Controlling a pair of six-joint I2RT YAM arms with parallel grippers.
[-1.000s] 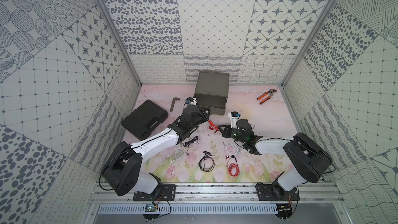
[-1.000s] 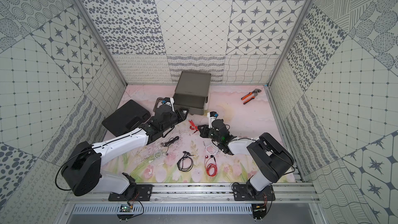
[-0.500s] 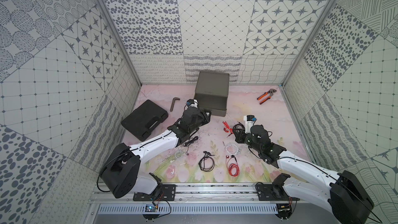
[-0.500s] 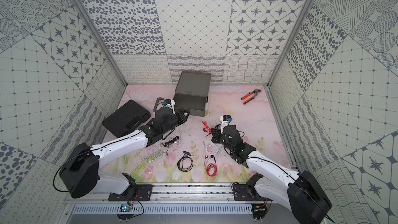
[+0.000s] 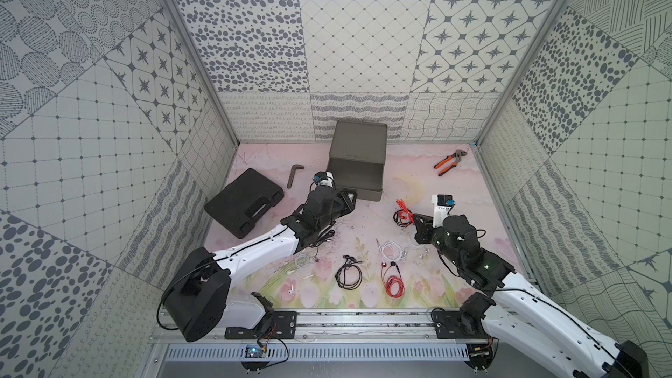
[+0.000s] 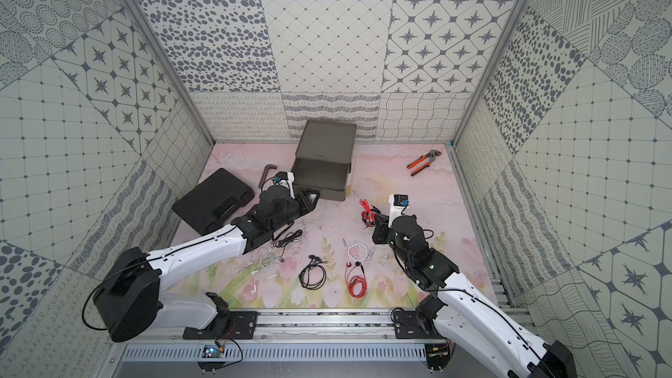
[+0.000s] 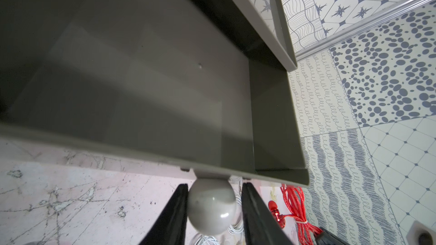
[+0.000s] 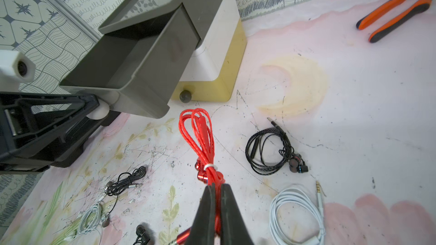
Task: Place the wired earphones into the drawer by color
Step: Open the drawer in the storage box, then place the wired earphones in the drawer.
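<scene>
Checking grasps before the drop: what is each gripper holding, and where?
Right gripper pinches the red earphones at their tied end. Left gripper straddles the drawer knob with a gap, holding nothing.

Pliers (image 8: 398, 20) lie well apart from the right fingers (image 8: 205, 213), off to their right; a black case (image 5: 245, 207) and hex key (image 5: 292, 177) rest left of the left fingers (image 7: 169, 218).

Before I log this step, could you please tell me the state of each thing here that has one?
grey top drawer: pulled out, nothing seen inside.
white tier: shut.
yellow tier: shut.
left gripper: open, jaws astride the ball knob.
right gripper: shut on a red earphone bundle.
black case: closed.
pliers: handles apart.
</scene>
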